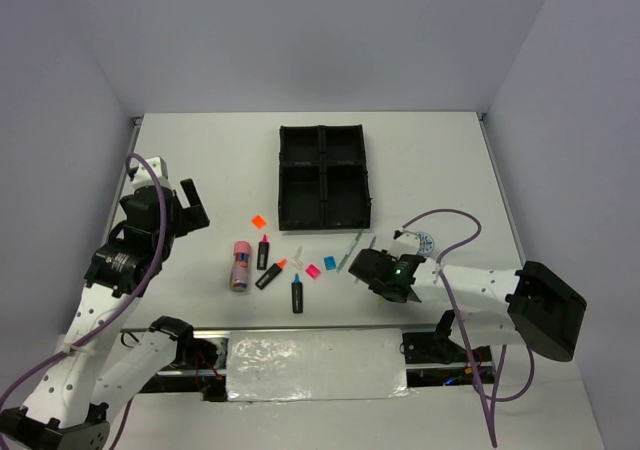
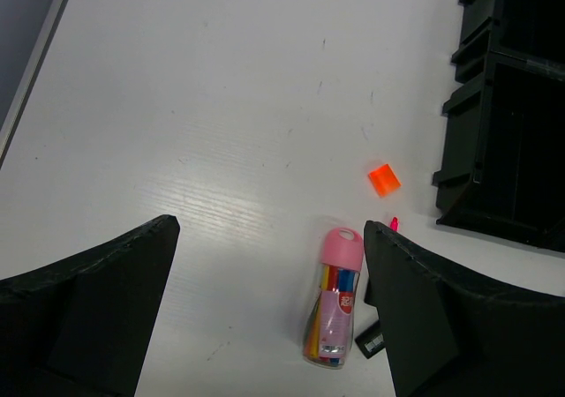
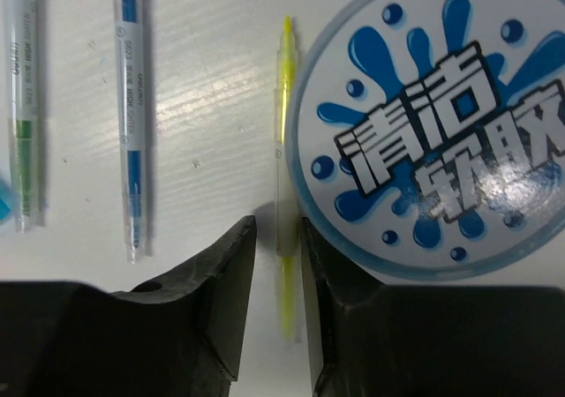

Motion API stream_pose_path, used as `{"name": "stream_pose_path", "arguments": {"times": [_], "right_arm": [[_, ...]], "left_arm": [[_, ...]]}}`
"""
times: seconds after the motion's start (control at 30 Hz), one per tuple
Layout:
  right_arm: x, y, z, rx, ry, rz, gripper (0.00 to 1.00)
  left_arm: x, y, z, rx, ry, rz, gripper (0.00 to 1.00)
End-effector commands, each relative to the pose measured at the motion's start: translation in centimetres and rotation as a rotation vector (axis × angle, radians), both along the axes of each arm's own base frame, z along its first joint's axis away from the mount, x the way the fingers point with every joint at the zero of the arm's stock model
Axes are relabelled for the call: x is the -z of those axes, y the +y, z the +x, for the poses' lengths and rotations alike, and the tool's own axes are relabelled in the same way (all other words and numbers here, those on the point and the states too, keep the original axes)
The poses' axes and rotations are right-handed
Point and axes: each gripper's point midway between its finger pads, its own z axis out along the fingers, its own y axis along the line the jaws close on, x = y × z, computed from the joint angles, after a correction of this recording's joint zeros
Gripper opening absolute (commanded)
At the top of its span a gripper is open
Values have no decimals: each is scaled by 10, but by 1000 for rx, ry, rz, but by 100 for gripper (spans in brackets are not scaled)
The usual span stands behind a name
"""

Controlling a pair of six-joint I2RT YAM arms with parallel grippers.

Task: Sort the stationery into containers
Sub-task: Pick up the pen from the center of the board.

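The right gripper [image 3: 278, 238] straddles the thin yellow pen [image 3: 284, 106] on the table, jaws narrowly apart and not clamped. The blue-white roll [image 3: 433, 123] lies just beside the pen, so closing could bump it or pinch the pen off-centre. The tray [image 1: 283, 175] sits mid-table, toward the far side. The left gripper [image 2: 269, 229] hangs wide open.

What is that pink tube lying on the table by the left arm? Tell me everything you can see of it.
The pink tube is a clear plastic cylinder with a rounded pink cap that has a small loop, a pink label, and coloured pens packed inside. It lies flat on the white table, with its cap pointing to the far side. The left claw hovers open above it, not touching. A pink-tipped black highlighter lies beside it, seemingly apart.
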Motion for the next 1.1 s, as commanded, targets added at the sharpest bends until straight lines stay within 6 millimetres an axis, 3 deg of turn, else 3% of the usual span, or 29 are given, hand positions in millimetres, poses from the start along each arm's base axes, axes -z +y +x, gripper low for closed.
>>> {"name": "stream_pose_path", "arguments": {"times": [0.0,0.1,0.13,0.2,0.33,0.47,0.67,0.8,0.97,1.03,1.07], "right_arm": [[20,2,-5,26,29,31,34],[20,2,-3,23,33,7,29],[19,1,-3,25,32,4,20],[17,3,-1,23,31,0,19],[10,2,0,27,32,-13,0],[-7,1,1,17,22,-34,0],[-73,34,9,-78,-103,73,0],[-111,39,14,-115,-177,82,0],[-153,29,24,-157,-271,38,0],[-161,22,25,-152,-292,20,0],[-167,14,25,-140,-305,0,0]], "left_arm": [[-16,-2,4,8,-55,-14,99],[-15,-3,4,9,-52,-14,99],[-15,-3,4,9,-50,-14,99],[-15,-3,4,9,-52,-14,99],[-13,-3,5,10,-47,-14,99],[-12,-5,6,16,-42,-15,99],[-14,-11,12,23,-22,-41,99],[-13,-10,20,-35,55,-51,99],[-4,-44,38,-9,69,-202,99],[4,-72,41,14,77,-260,99],[7,-97,37,65,91,-267,99]]}}
